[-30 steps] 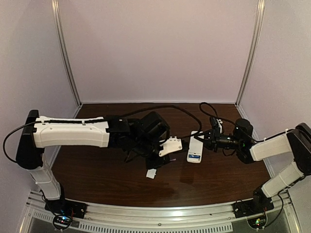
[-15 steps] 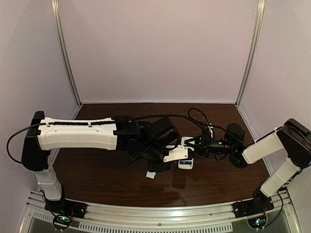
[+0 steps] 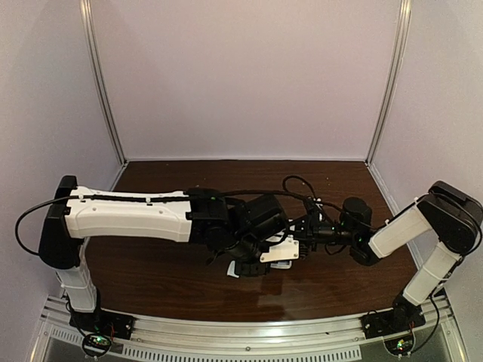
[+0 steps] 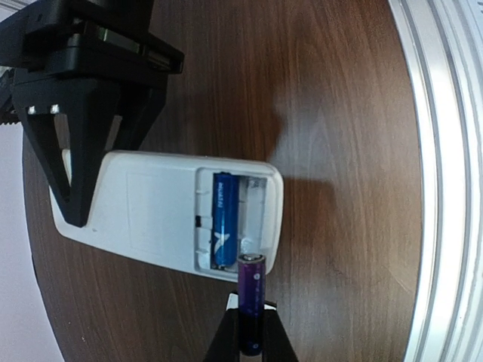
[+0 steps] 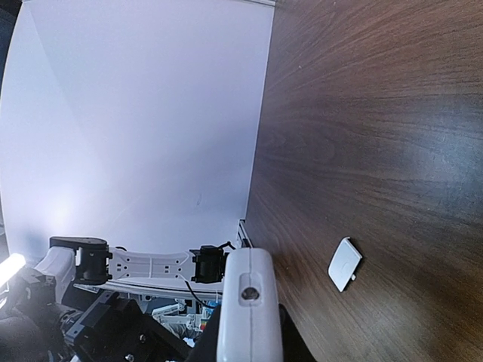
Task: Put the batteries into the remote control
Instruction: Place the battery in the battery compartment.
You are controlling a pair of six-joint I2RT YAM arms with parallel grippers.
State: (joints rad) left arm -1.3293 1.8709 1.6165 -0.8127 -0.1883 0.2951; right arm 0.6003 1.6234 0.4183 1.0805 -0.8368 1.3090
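- Progress stands at half: one blue battery [image 4: 224, 219] sits seated in the open compartment [image 4: 234, 219] on the remote control [image 4: 151, 219], and the slot beside it is empty.
- Left gripper [image 4: 250, 332], jaws nearly closed, pinches the second battery [image 4: 250, 290], its tip at the compartment's edge, not yet in.
- Right gripper [image 4: 98, 128] clamps the remote's other end.
- Remaining, by my judgement: seating this cell, then fitting the cover [image 5: 345, 264], which lies apart on the table [image 4: 339, 113].

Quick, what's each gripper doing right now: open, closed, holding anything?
Left gripper: closed on a battery, held at the open compartment.
Right gripper: closed on one end of the remote control.
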